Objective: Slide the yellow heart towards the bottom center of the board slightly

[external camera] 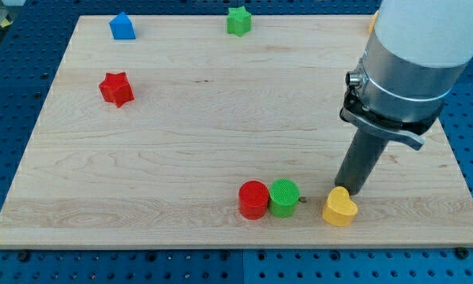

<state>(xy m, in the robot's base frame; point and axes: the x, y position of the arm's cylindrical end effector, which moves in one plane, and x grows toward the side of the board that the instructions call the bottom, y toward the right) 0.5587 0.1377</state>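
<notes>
The yellow heart [339, 207] lies near the view's bottom edge of the wooden board [220, 118], right of centre. My tip [349, 192] stands right behind the heart, at its upper right side, touching or nearly touching it. A green cylinder [284, 197] and a red cylinder [253, 199] stand side by side, touching, just left of the heart with a small gap between the green one and the heart.
A red star [116, 88] lies at the left. A blue block with a peaked top [122, 27] and a green star [238, 20] lie along the top edge. An orange block [373, 22] peeks out behind the arm at the top right.
</notes>
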